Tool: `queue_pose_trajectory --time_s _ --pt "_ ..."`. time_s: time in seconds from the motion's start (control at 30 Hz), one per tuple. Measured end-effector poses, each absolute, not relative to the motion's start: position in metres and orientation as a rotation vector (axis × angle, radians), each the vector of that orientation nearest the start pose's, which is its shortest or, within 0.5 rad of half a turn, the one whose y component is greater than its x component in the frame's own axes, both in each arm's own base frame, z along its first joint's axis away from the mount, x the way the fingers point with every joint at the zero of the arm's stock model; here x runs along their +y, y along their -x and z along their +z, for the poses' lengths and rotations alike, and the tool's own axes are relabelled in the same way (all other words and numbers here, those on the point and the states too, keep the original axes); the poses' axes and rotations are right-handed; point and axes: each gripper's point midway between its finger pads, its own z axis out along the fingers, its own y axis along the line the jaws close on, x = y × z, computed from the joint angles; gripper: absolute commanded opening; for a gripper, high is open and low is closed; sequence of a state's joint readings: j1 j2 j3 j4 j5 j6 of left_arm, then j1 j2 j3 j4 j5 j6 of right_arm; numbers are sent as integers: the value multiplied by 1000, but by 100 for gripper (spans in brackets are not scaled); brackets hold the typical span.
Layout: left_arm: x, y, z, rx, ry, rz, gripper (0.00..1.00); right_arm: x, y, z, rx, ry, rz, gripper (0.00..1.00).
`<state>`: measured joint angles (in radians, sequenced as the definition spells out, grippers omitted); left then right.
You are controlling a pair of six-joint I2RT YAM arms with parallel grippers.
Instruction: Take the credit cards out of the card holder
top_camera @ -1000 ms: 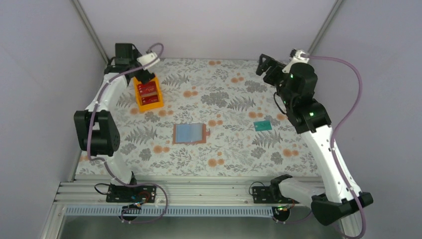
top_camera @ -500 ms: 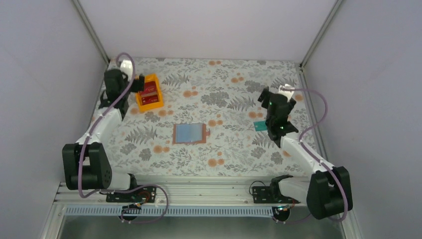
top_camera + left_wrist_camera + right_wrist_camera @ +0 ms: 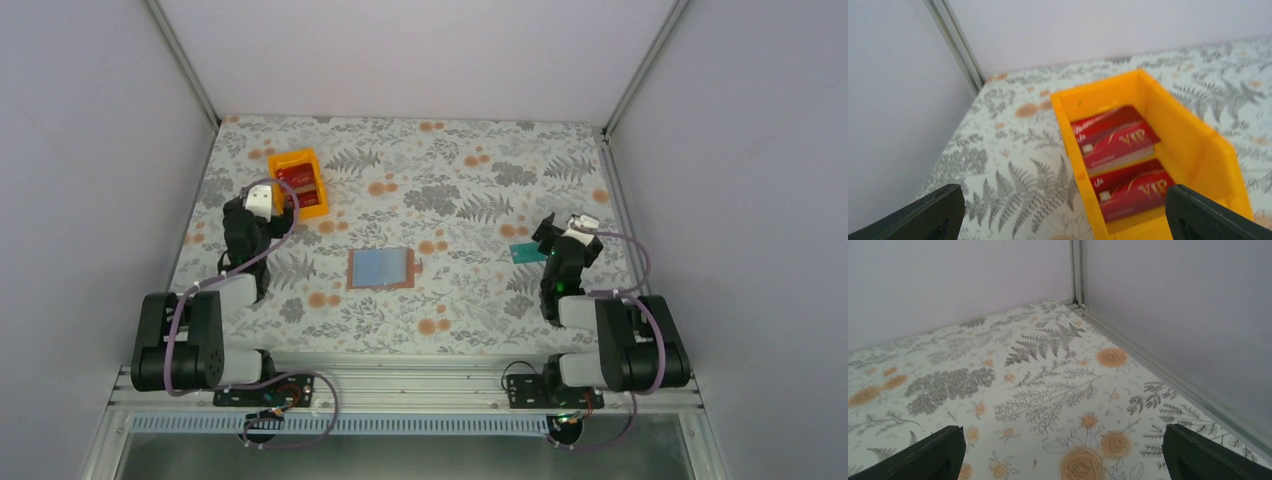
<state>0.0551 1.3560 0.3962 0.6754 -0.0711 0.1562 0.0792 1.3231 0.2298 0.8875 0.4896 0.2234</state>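
Top view: the card holder (image 3: 380,268) lies open, blue lining up, at the middle of the desk (image 3: 450,320), its long axis running left to right. The left tool (image 3: 262,203) looks slightly nearer to it than the right tool (image 3: 560,238). The red credit cards (image 3: 303,183) sit in the orange tray (image 3: 288,158) near the far-left corner. The teal card (image 3: 527,252) lies just beside the right tool.

Left wrist: the left tool (image 3: 1063,220), released wide, faces the orange tray (image 3: 1198,150).

Right wrist: the right tool (image 3: 1065,455), released wide, faces the far-right corner, away from the card holder.

Plain lilac walls (image 3: 420,50) enclose a floral-patterned table (image 3: 450,300).
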Motion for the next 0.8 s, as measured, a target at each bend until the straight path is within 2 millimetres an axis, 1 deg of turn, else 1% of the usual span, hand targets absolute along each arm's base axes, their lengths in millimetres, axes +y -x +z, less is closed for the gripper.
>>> queue_pose_trajectory --time_s 0.07,0.1,0.13,0.23,0.3,0.4,0.47,0.57,0.7,0.8 --pt "32 -387 149 1800 -46 204 100 -55 -348 124 1705 -466 -218 100" --pt "32 -386 153 1780 -46 201 100 -54 -349 124 1702 -460 -213 100" --pt "31 -385 159 1757 -47 197 100 -52 -351 127 1692 -447 -202 100" --pt "32 -384 164 1734 -39 193 100 -45 -356 140 1650 -395 -160 100" --pt "35 -379 159 1720 -30 200 100 -37 -360 143 1644 -340 -130 100" --pt "41 -371 136 1772 -15 210 100 -25 -368 140 1665 -252 -91 100" --pt "42 -372 128 1793 -13 212 100 -20 -372 136 1675 -205 -69 100" --pt "42 -372 130 1785 -14 211 100 -12 -377 127 1707 -134 -30 100" --pt "39 -370 137 1754 -19 193 100 -4 -384 134 1695 -72 10 100" --pt "32 -369 147 1714 -28 146 100 1 -384 135 1693 -44 30 100"
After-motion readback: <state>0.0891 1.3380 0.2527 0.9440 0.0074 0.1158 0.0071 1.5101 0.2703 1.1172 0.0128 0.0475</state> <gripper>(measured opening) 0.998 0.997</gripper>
